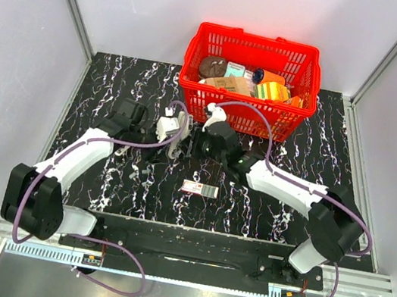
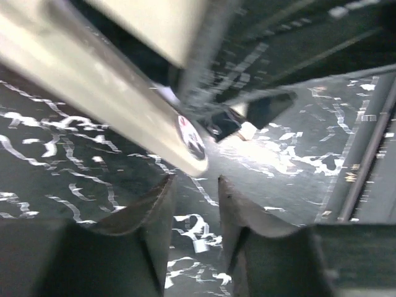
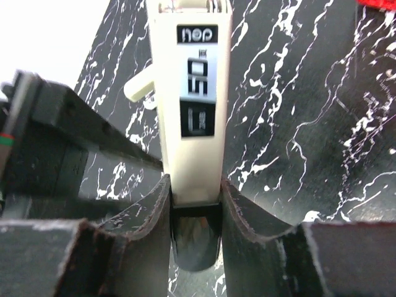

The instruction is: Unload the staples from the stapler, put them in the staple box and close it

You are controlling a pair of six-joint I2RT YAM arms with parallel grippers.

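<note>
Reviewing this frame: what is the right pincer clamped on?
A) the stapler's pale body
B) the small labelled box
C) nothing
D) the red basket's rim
A: the right wrist view shows the right pincer shut against both sides of the stapler, whose cream body stands up between its jaws.

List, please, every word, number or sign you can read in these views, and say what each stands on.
"nop": black patch at the far end of the cream bar held in the right claw.
"50", turned sideways: the middle patch on it.
A U-shaped sign: the nearest patch.
Too small: the label on the flat box, the packages in the red basket.
Blurred: a round mark on the bar's end, left wrist view.
</note>
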